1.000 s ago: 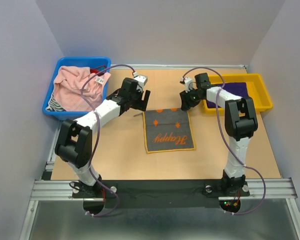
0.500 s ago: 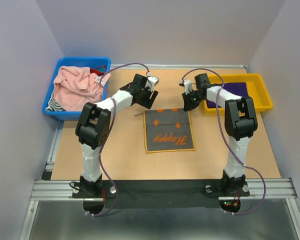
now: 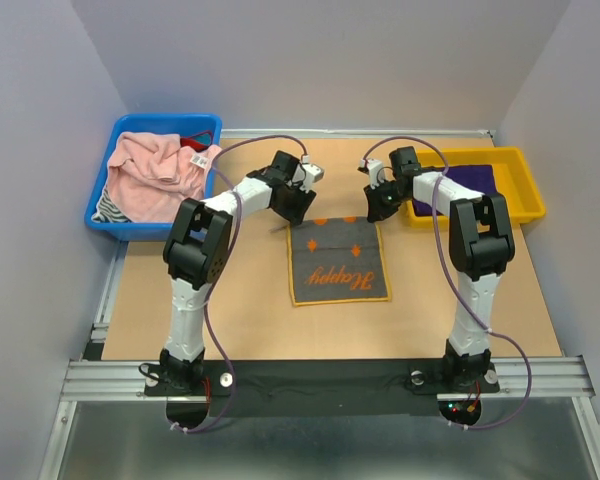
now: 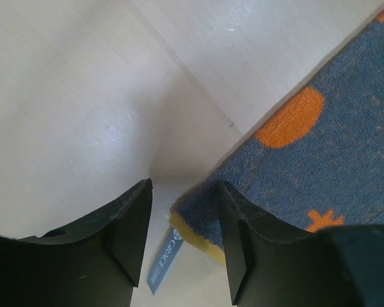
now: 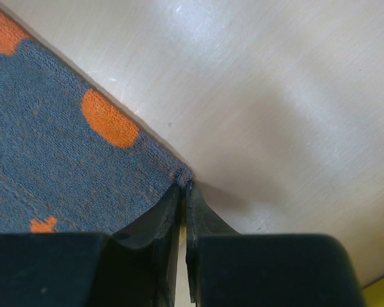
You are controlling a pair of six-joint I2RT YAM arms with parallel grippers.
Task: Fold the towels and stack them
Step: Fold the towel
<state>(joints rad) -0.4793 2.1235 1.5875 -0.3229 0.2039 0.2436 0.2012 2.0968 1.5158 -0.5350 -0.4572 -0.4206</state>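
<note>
The grey-and-orange "Happy" towel (image 3: 338, 262) lies flat mid-table, lettering upside down. My left gripper (image 3: 297, 209) stands open around its far left corner; in the left wrist view that corner (image 4: 205, 214) and its grey label (image 4: 163, 263) lie between the fingers (image 4: 131, 224), unpinched. My right gripper (image 3: 374, 212) is shut on the far right corner, where the towel (image 5: 51, 147) bunches at the tips of the right gripper (image 5: 184, 189). A dark purple towel (image 3: 470, 181) lies folded in the yellow tray. A pale pink towel (image 3: 155, 172) is crumpled in the blue bin.
The blue bin (image 3: 102, 218) stands at the back left and also holds a striped cloth (image 3: 110, 208). The yellow tray (image 3: 528, 170) stands at the back right. Bare wooden tabletop (image 3: 230, 300) surrounds the spread towel.
My left arm has swung right to the towel's far left corner and its jaws have narrowed. My right gripper has closed on the far right corner.
</note>
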